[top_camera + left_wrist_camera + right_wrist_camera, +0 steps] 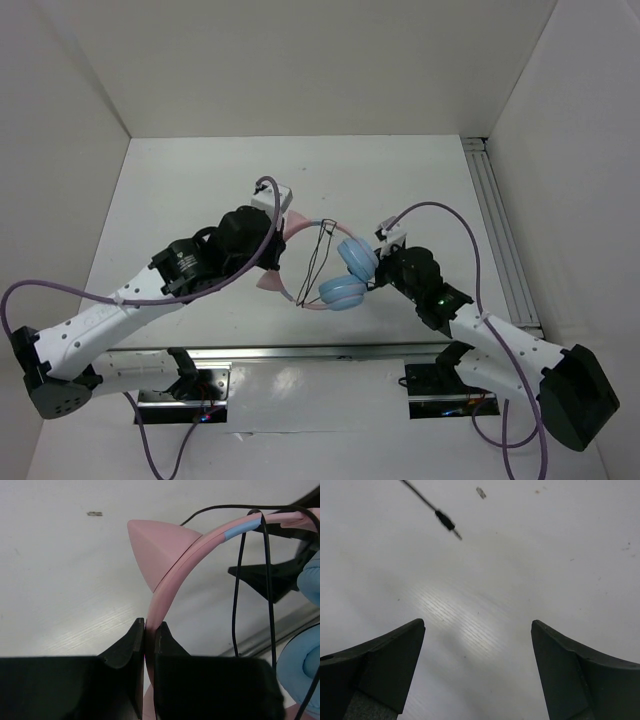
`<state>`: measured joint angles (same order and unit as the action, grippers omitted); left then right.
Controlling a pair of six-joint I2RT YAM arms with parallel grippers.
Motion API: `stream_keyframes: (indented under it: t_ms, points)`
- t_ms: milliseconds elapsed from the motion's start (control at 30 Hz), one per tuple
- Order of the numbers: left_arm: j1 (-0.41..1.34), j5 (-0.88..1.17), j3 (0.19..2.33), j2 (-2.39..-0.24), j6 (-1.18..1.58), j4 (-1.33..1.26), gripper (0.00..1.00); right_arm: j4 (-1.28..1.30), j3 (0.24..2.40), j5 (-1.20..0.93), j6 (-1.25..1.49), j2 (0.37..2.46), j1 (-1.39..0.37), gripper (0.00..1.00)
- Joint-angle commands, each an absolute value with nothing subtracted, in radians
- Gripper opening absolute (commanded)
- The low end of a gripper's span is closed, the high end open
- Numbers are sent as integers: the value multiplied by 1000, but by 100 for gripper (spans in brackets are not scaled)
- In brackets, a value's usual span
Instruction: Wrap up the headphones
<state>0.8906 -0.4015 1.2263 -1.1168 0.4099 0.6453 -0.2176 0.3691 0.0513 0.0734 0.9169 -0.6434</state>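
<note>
2 left fingers (122,655) pinch the headphones (343,292) by the headband (172,575) — right fingers (380,655) spread nearby

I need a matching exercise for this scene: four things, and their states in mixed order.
1. left gripper
2. right gripper
3. thin black cable
4. light blue round ear cups

A. hangs over the pink cat-ear headband
B. jaws wide open above the white table
C. close together, side by side
D. jaws shut on that headband

Pairs: 1-D, 2-B, 3-A, 4-C
</note>
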Motion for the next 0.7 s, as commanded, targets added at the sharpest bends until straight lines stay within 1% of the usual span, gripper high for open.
stream_keyframes:
  t_ms: [0,33,133,300,367,400,500,633,667]
  points:
    - [907,-307,1299,-1049,486,540,0,-368,408,-214,25,870,-572,94]
    - [894,-336,1310,-1040,497,552,0,-368,390,-227,37,829,-562,94]
    - [873,-312,1336,-1028,486,578,0,-380,379,-288,37,769,-549,94]
    - [873,-255,1367,-1028,486,600,0,-371,431,-380,28,755,-540,94]
    - [873,-221,1377,-1028,495,600,0,-350,478,-434,17,790,-540,94]
    - [873,-212,1378,-1028,495,600,0,-350,495,-434,5,805,-540,87]
    - [873,-183,1396,-1019,495,609,0,-339,529,-446,-6,871,-540,76]
    - [873,-172,1405,-1019,495,609,0,-380,520,-446,-6,881,-540,66]
    - [873,-172,1405,-1019,495,609,0,-394,511,-436,-6,881,-540,66]
